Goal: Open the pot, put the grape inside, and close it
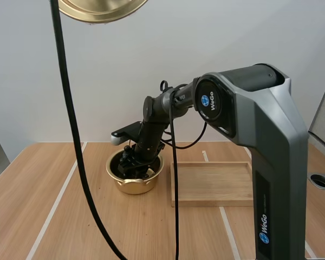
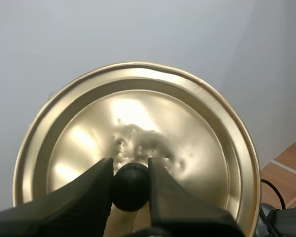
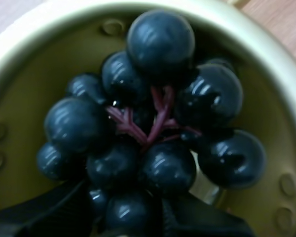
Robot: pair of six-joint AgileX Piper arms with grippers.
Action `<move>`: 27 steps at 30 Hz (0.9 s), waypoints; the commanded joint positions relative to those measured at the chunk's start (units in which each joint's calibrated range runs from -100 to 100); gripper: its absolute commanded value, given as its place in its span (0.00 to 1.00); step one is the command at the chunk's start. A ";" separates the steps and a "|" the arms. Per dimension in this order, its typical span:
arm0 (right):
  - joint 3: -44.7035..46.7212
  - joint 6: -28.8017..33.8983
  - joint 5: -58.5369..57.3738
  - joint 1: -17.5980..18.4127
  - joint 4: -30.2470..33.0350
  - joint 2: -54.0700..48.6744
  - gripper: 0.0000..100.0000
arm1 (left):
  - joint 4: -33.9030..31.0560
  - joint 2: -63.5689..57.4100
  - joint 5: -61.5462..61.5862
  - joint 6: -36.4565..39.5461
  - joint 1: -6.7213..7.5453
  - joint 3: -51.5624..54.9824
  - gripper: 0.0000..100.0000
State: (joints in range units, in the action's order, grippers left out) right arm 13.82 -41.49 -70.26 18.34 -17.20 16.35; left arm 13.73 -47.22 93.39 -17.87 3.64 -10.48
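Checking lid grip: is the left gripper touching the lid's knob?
Touching: in the left wrist view the left gripper pinches the knob of the lid.

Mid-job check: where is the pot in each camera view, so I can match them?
High view: the pot sits left of the wooden tray, with the right gripper down inside it.
Right wrist view: the pot's wall rings the grapes.
Left wrist view: faces the lid, its knob in the left gripper.
Shared landmark: the lid, also at the high view's top edge.
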 commanded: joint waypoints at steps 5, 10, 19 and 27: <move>-0.41 1.21 0.73 0.01 2.00 2.14 0.00 | 0.18 -0.44 -0.74 0.59 0.19 -0.47 0.00; -0.41 1.21 1.11 0.01 2.13 2.14 0.00 | -0.07 -0.44 -0.72 0.59 0.19 -0.47 0.00; -0.41 2.05 -0.68 0.01 2.66 2.14 0.00 | -0.88 -0.44 -0.56 0.59 0.19 -0.47 0.00; -0.41 3.63 -1.03 0.01 3.01 2.14 1.00 | -0.88 -0.44 -0.56 0.59 0.19 -0.47 0.00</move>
State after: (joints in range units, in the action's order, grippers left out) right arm 13.54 -38.60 -71.01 18.51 -15.73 18.57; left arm 13.19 -47.22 93.39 -17.87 3.64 -10.48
